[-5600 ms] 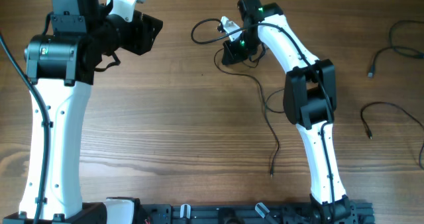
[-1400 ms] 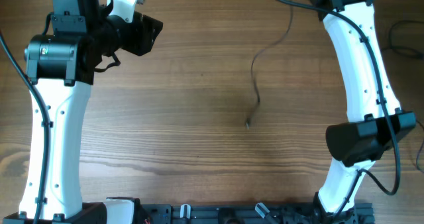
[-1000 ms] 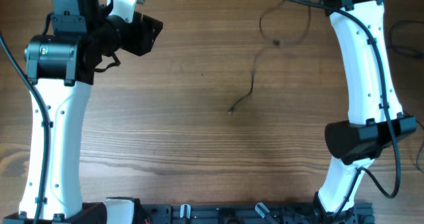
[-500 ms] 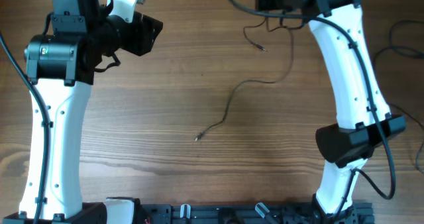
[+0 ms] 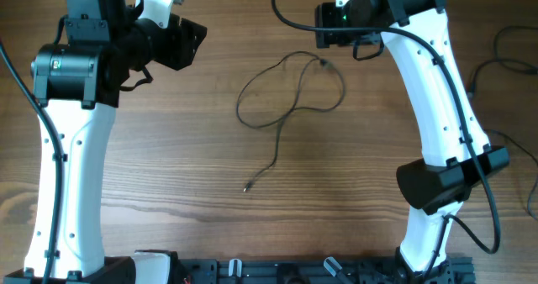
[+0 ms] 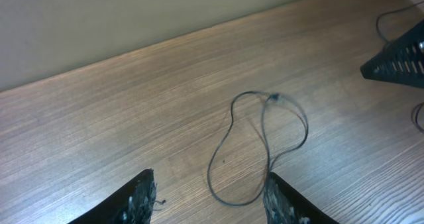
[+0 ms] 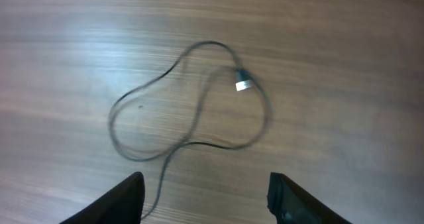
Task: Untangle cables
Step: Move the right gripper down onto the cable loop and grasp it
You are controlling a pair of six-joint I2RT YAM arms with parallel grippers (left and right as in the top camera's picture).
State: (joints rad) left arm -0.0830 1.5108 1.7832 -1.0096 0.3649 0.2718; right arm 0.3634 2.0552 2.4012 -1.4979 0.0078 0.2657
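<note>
One thin black cable (image 5: 324,64) lies loose on the wooden table in two crossing loops, and its tail runs down to a small plug end (image 5: 246,187). My right gripper (image 5: 329,25) hangs open just above the loops' upper right, holding nothing. The right wrist view shows the cable's silver-tipped plug (image 7: 242,85) below my right gripper (image 7: 205,177). My left gripper (image 5: 189,42) is raised at the upper left, open and empty, well left of the cable. In the left wrist view the loops (image 6: 273,99) lie beyond my left gripper (image 6: 211,177).
More thin black cables lie near the table's right edge, one at the upper right (image 5: 504,61) and one lower (image 5: 496,137). The right arm's white links (image 5: 437,107) stand between them and the dropped cable. The table's far edge meets a pale wall (image 6: 132,18).
My right gripper has opened and let go of the cable, which dropped from hanging into loops on the table. The right arm moved right and higher. The left arm stayed put.
</note>
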